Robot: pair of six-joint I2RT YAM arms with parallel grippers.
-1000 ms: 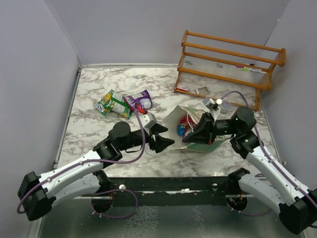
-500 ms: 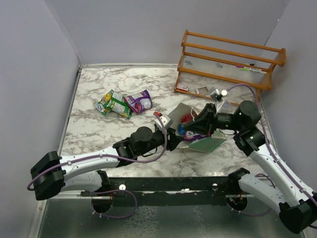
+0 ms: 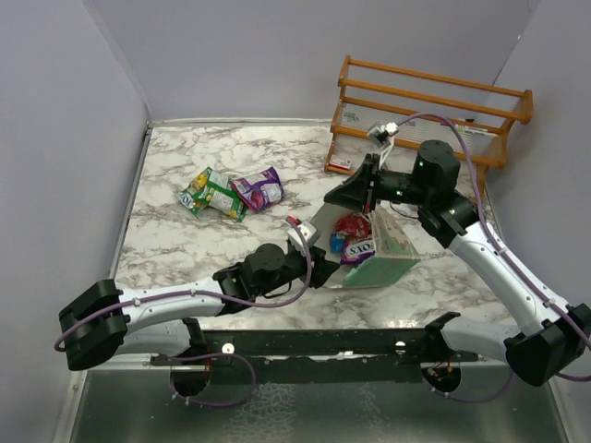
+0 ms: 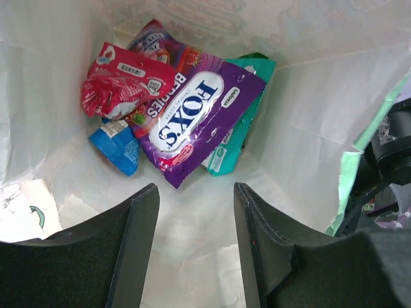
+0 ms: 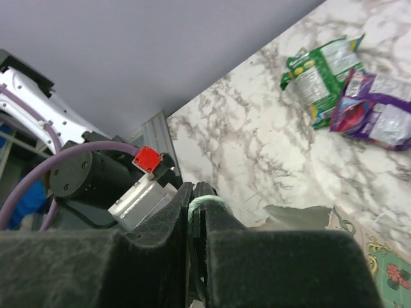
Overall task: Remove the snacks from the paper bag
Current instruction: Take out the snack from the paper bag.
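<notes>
Black fingers (image 4: 135,256) of the left gripper (image 4: 196,212) are standing apart with nothing between them, just inside the mouth of the pale mint-green paper bag (image 3: 395,247) on the marble table (image 3: 175,249). Against its white inside, a shiny purple Fox's packet (image 4: 192,122) is partly under a crinkly red packet (image 4: 122,80) and overlapping a small blue packet (image 4: 119,144) and a teal packet (image 4: 241,128). The right gripper (image 5: 194,192) is pinching the bag's green rim. A green crinkly packet (image 3: 211,194) and a purple crinkly packet (image 3: 260,187) are lying well apart from the bag.

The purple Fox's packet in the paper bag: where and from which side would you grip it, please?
Probably its near sealed end, straight in through the mouth of the mint-green paper bag: the shiny purple packet lies partly under the red one, that end pointing at the left gripper.
</notes>
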